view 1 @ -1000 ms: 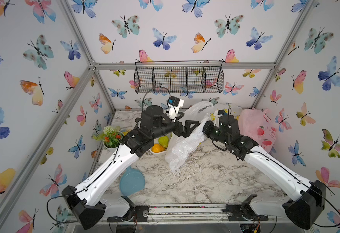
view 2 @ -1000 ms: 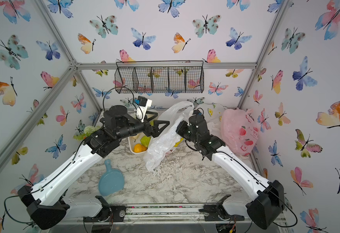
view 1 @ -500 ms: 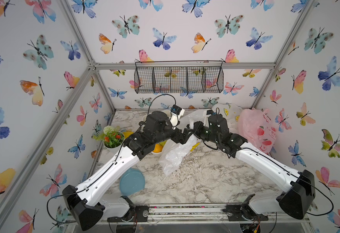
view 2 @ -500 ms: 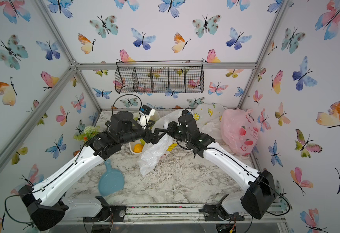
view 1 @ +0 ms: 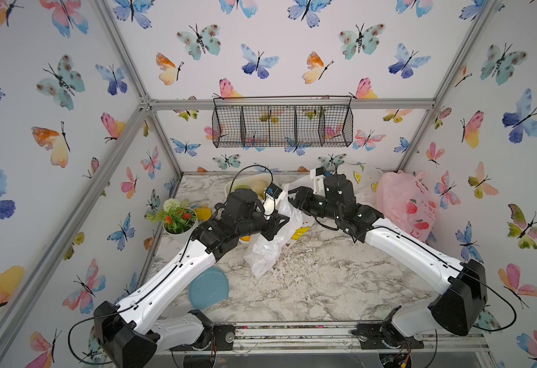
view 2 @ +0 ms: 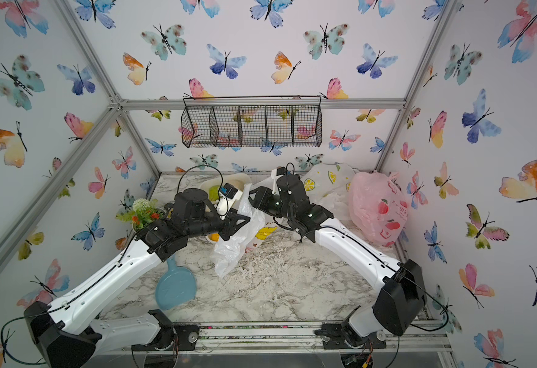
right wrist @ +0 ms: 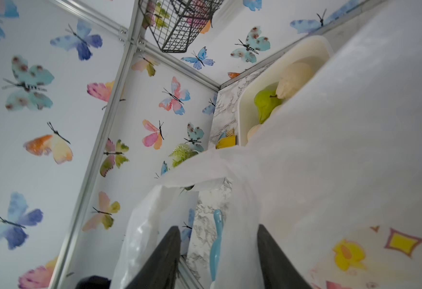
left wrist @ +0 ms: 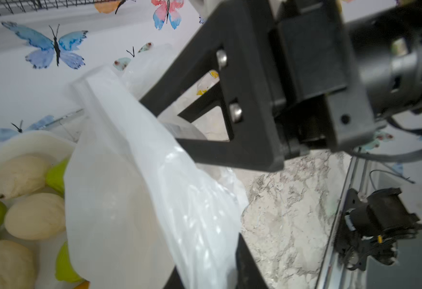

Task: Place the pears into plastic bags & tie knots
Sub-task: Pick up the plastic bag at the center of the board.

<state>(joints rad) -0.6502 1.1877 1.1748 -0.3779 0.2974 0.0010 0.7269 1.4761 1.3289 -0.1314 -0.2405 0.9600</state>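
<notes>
A translucent white plastic bag (view 1: 270, 248) hangs crumpled over the middle of the table, its lower end on the marble in both top views (view 2: 233, 251). My left gripper (view 1: 284, 220) is shut on the bag's upper part; the film runs between its fingers in the left wrist view (left wrist: 204, 270). My right gripper (view 1: 292, 197) faces it from close by and stands open, with bag film draped around its fingers (right wrist: 217, 227). Cream pears (left wrist: 22, 175) and green pears (right wrist: 265, 102) lie in the white tray (view 1: 228, 186). An orange-yellow pear (view 2: 214, 236) shows under my left wrist.
A bulging pink bag (view 1: 404, 207) and a lemon-print bag (view 1: 362, 178) sit at the back right. Potted flowers (view 1: 178, 220) stand at the left wall, and a blue paddle-shaped dish (view 1: 208, 286) lies front left. A wire basket (view 1: 281, 122) hangs on the back wall.
Both grippers moved left with the bag. My left gripper closed on the bag, and my right gripper opened and released its hold.
</notes>
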